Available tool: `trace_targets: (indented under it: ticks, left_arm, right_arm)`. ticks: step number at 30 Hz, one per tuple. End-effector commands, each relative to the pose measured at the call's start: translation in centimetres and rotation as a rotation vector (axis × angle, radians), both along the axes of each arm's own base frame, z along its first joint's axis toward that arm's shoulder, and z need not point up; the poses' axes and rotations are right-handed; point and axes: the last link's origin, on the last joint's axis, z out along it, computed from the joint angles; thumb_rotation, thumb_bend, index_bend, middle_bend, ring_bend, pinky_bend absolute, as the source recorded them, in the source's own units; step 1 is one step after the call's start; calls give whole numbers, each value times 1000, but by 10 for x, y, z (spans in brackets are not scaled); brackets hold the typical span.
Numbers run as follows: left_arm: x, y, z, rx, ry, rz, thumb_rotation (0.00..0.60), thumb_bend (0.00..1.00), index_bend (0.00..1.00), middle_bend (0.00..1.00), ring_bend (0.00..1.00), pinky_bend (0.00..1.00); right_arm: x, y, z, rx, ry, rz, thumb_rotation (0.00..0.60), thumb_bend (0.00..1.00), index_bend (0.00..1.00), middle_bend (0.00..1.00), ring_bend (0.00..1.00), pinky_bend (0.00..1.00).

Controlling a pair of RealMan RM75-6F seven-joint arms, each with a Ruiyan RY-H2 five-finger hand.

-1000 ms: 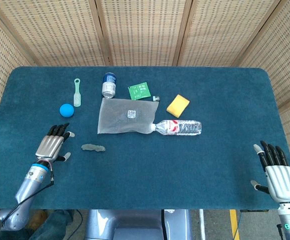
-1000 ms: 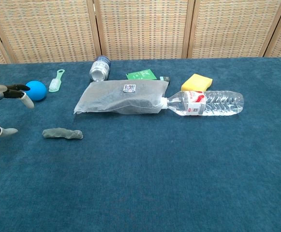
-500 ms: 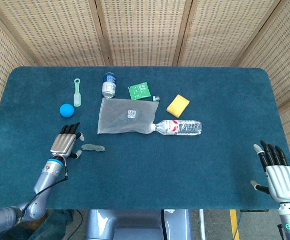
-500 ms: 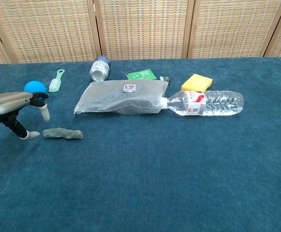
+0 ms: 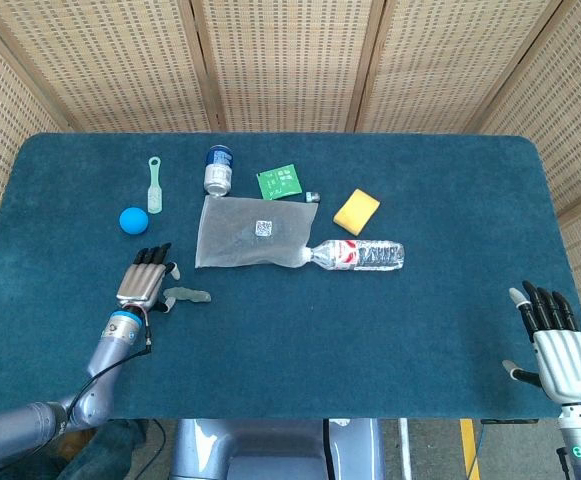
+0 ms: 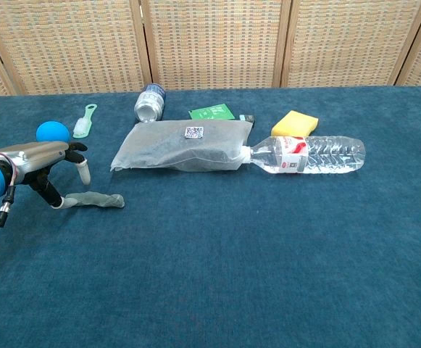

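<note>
Left hand (image 5: 144,283) spread, touching grey strip (image 5: 189,295); right hand (image 5: 557,344) spread.

The head view looks steeply down from above on the whole blue table (image 5: 440,180), while the chest view looks low and level across its surface from nearer, both facing the wicker screens (image 6: 214,43) and sharing the clear bottle (image 6: 308,154)

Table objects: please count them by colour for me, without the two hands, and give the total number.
Blue: 1, the ball
Green: 2, the brush and the packet
Yellow: 1, the sponge
Clear or grey: 3, the water bottle, the plastic bag and the grey strip
Silver with blue: 1, the can
Small dark item by the bag: 1
Total: 9
</note>
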Motion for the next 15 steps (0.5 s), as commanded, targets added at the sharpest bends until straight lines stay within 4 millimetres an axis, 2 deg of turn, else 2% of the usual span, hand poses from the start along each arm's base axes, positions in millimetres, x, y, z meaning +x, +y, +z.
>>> trace_targets:
  ticks: [1,15]
  left_arm:
    - [3,3,-1,4,-13,7,600,344,397,0,0,0]
    - [1,-1,-7,-30,15,35,600,345,424,0,0,0]
  right_arm:
    - [0,0,0,0,-1,1,600,0,0,0,0,0]
    - [0,0,3,-8,-9,2,600,0,0,0,0,0]
